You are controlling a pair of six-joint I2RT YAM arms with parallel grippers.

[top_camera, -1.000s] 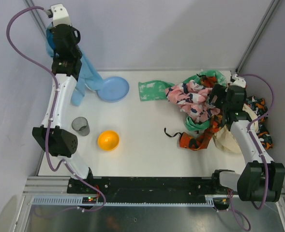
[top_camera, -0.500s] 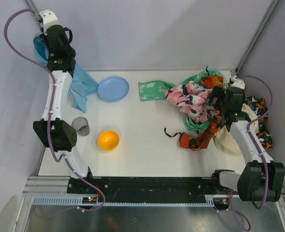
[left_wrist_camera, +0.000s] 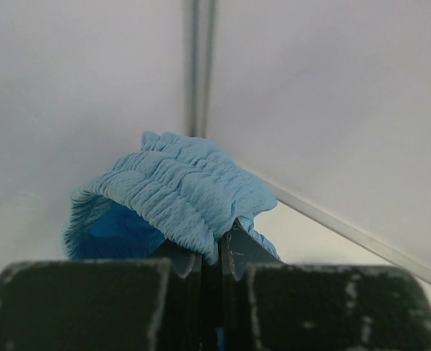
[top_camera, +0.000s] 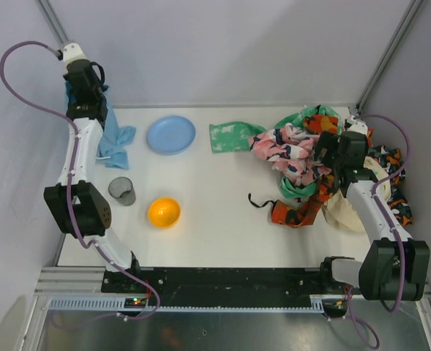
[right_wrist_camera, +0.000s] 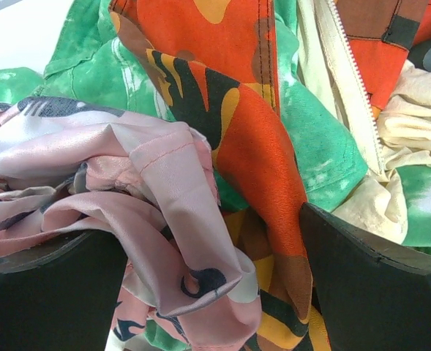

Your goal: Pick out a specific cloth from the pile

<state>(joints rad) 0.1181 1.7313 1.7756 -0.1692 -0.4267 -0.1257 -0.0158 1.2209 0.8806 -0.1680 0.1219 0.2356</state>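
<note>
Top external, left arm (top_camera: 80, 150) stretched far back-left, fingers (left_wrist_camera: 235, 254) apparently pinching the cloth (top_camera: 115, 139)

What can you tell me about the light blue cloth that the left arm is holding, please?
The cloth is plain light sky blue, without pattern, and looks soft and finely crinkled in the wrist view. It is pinched between the shut fingers of the left gripper, bunched in a fold over the fingertips, up near the far left corner. The rest hangs down crumpled, and its lower end seems to reach the table, left of the blue plate and apart from it.
</note>
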